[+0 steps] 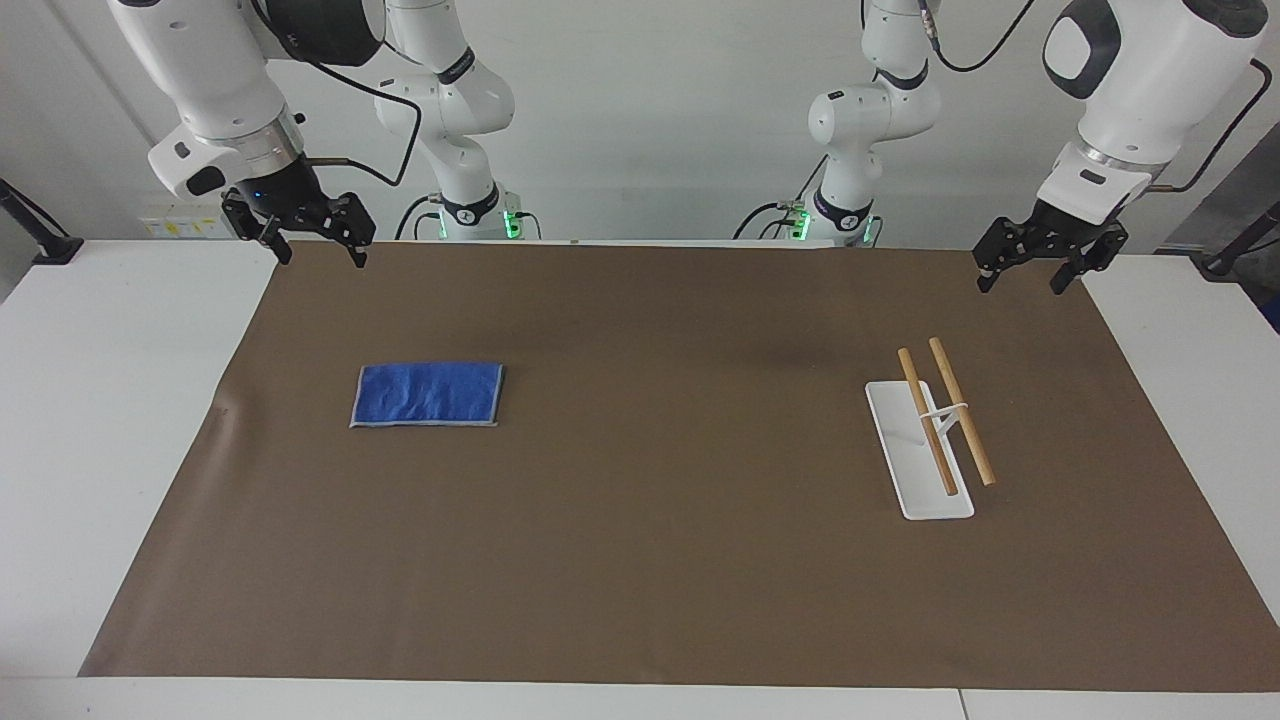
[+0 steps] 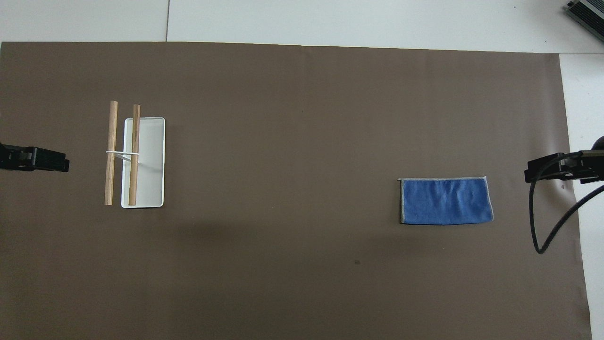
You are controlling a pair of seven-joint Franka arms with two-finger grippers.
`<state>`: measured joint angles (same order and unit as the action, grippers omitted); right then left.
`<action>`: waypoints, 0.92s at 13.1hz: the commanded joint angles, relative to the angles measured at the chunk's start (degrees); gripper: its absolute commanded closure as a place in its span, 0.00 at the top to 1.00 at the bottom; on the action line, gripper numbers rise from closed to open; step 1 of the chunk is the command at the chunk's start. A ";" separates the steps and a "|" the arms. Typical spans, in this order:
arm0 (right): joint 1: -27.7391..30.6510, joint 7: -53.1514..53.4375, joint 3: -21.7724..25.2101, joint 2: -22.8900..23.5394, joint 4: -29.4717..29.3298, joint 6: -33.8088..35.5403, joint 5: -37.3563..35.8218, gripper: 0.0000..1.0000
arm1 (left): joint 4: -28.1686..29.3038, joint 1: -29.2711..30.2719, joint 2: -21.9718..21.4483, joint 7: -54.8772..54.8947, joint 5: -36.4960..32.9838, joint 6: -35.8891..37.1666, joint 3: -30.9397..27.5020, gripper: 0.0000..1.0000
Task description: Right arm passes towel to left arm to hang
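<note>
Gaping fingers, towel untouched.

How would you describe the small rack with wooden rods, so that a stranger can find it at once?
On the brown mat covering the table, look toward the left arm's end. There stands a flat white rectangular base carrying two parallel light wooden rods on a thin white support. The only other object on the mat is a soft blue cloth.
</note>
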<state>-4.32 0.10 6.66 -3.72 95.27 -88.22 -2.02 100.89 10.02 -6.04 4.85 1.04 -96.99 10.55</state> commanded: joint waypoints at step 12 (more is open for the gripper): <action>0.28 -0.36 -0.42 -1.46 2.03 -1.34 0.00 1.00 | 1.33 0.00 -1.34 0.68 -0.69 -0.04 -0.18 1.00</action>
<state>-4.32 0.10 6.60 -3.72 95.35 -88.23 -2.00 100.89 10.02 -6.04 4.85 1.04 -96.99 10.55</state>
